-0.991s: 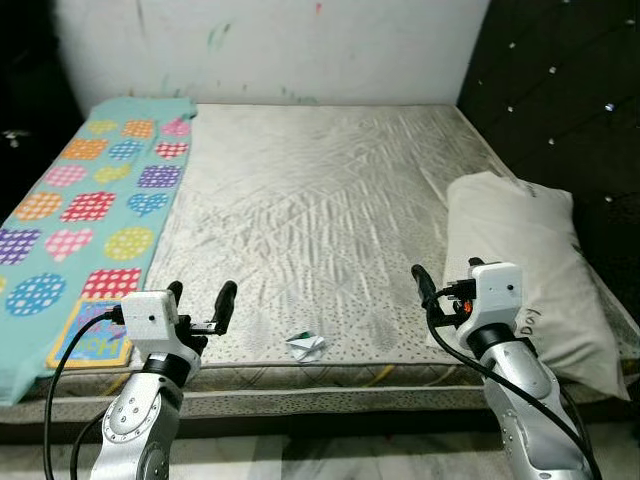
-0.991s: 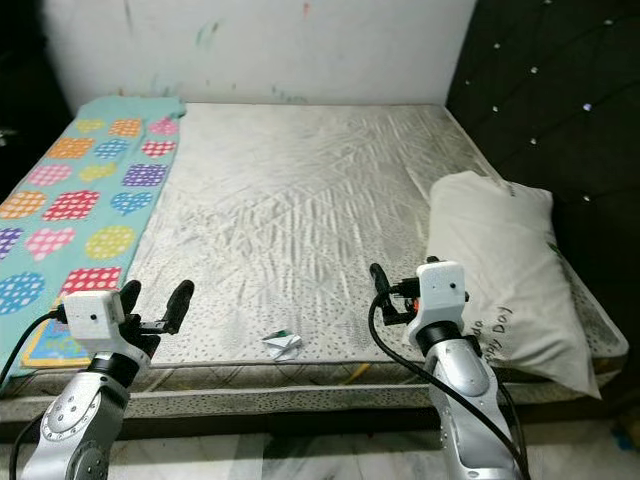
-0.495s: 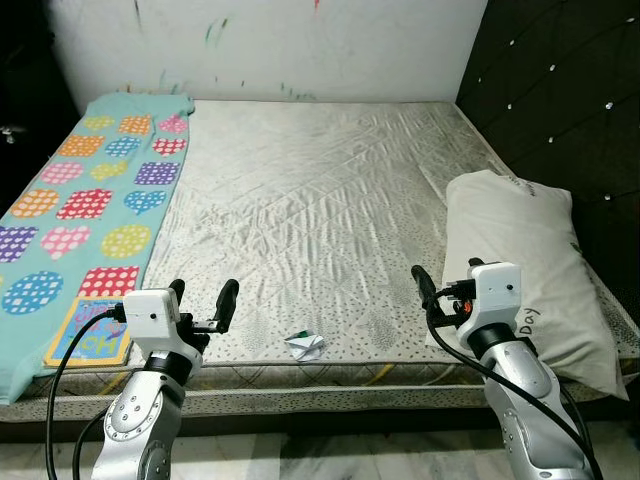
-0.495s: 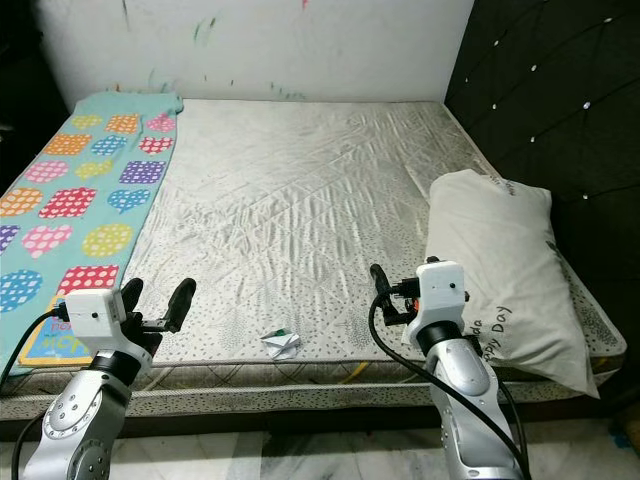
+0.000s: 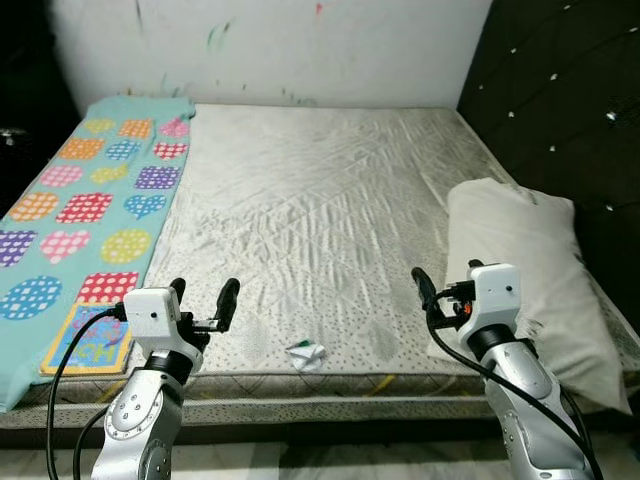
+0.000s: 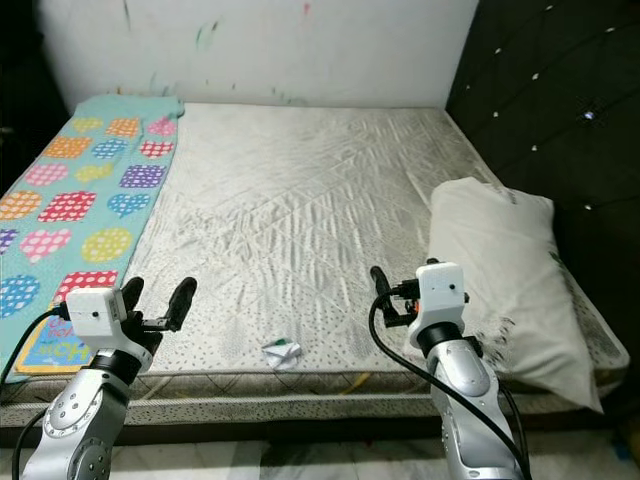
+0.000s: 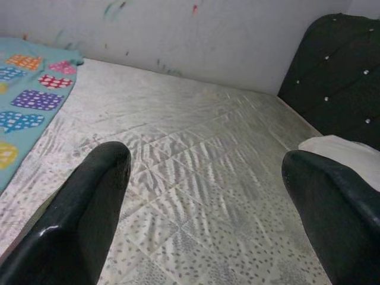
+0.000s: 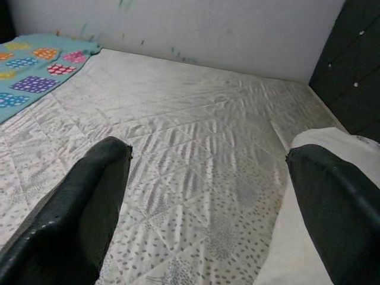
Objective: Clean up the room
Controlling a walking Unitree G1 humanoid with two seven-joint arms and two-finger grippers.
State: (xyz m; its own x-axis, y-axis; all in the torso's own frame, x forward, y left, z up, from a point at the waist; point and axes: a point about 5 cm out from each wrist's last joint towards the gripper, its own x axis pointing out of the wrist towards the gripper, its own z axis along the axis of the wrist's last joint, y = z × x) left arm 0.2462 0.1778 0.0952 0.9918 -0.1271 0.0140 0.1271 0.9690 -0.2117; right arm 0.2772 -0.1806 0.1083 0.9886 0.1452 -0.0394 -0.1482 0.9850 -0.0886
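Left gripper [image 5: 202, 296] and right gripper [image 8: 202, 196] hover spread and empty over the near edge of the bare quilted silver mattress [image 5: 310, 200]. Between them lies a crumpled white paper scrap [image 5: 306, 352]. A white pillow [image 5: 525, 270] lies right, a teal heart-patterned blanket [image 5: 85, 200] left, with a paint-smeared white wall [image 5: 280, 45] beyond.

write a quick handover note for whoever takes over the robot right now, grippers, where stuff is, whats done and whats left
Left gripper: open, holding nothing, raised over the near edge of the mattress.
Right gripper: open, holding nothing, raised near the pillow.
Things: a small crumpled paper scrap lies on the mattress near its front edge, between the two arms. The pillow lies along the right side of the bed. A teal patterned blanket lies flat along the left side.
Done: nothing picked up yet.
Left: probably pick up the scrap, then tidy the pillow and blanket.
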